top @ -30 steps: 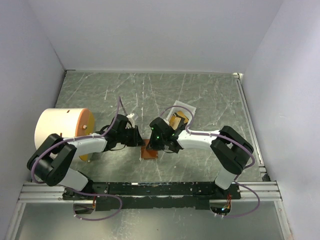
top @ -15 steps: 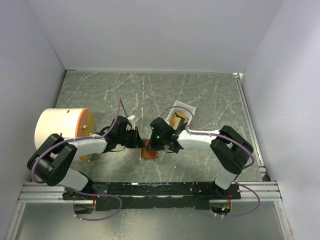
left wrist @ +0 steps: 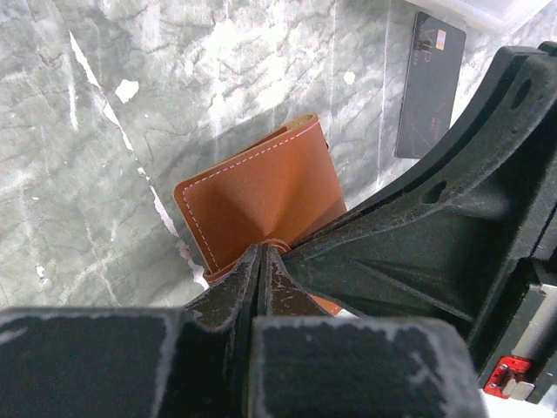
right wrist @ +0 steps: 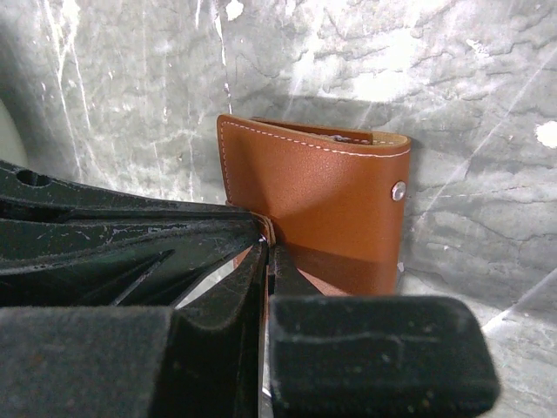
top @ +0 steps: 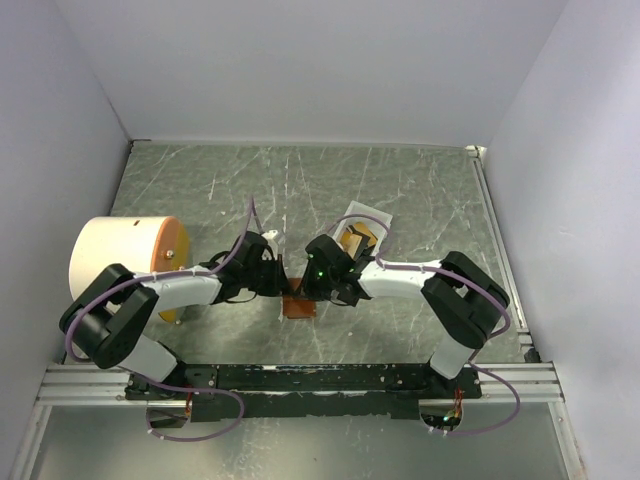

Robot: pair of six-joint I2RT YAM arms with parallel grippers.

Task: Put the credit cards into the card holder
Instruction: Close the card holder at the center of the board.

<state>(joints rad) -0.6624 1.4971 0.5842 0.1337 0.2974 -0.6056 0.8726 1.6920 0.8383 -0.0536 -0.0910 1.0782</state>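
Observation:
The card holder (top: 298,306) is a brown leather wallet on the table between the two arms. It shows in the left wrist view (left wrist: 261,187) and, with its pale snap button (right wrist: 399,191), in the right wrist view (right wrist: 326,196). My left gripper (left wrist: 264,250) is shut on the edge of one leather flap. My right gripper (right wrist: 269,241) is shut on a flap edge from the other side. The two grippers (top: 284,278) (top: 308,284) meet tip to tip above the wallet. A dark credit card (left wrist: 430,84) lies flat on the table beyond the wallet. Tan-orange cards (top: 355,240) lie in the white tray.
The white tray (top: 372,217) sits just behind the right gripper, and its corner shows in the left wrist view (left wrist: 474,9). A large cream and orange cylinder (top: 120,258) stands at the left beside the left arm. White walls enclose the table.
My left gripper has closed on the wallet, having barely moved. The wallet has stayed in about the same place.

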